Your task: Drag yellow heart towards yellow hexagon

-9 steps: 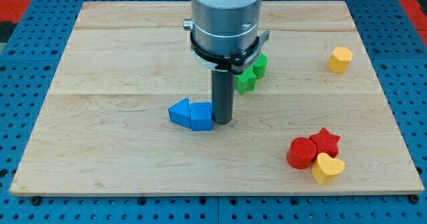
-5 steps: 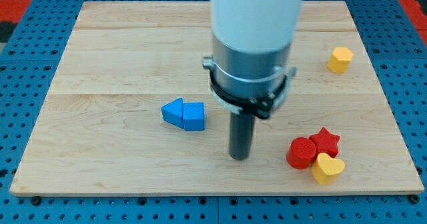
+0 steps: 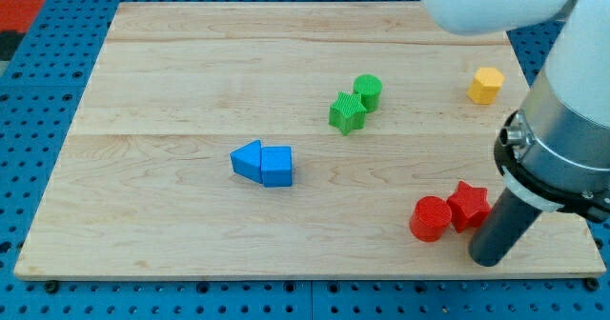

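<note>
The yellow hexagon [image 3: 486, 85] sits near the view's right edge, in the upper part of the board. The yellow heart does not show in this view. My tip [image 3: 488, 260] rests near the board's bottom right corner, just right of and below the red star [image 3: 467, 206] and the red cylinder [image 3: 431, 218]. The dark rod and the arm's grey body cover the board right of the red star. The tip is far below the yellow hexagon.
A green star [image 3: 347, 112] and a green cylinder [image 3: 367, 91] sit together above the middle. A blue triangle [image 3: 248, 158] and a blue cube touch each other left of the middle. The wooden board's [image 3: 143, 82] bottom edge is just below the tip.
The rod moved from the blue blocks to the right and down to the board's bottom right corner. The yellow heart, seen below the red star before, is now out of sight.
</note>
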Motion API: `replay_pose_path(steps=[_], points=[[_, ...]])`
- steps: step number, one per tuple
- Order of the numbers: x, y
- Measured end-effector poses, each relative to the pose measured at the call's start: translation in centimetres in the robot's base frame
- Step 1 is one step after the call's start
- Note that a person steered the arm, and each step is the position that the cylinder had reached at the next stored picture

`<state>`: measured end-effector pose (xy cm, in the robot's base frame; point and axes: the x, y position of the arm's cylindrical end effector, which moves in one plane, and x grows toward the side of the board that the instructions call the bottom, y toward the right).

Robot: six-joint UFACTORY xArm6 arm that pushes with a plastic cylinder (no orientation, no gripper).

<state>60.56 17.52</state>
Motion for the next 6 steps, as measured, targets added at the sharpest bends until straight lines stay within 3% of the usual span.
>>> replay_pose_path(steps=[6], points=[[-1.2,2.7]])
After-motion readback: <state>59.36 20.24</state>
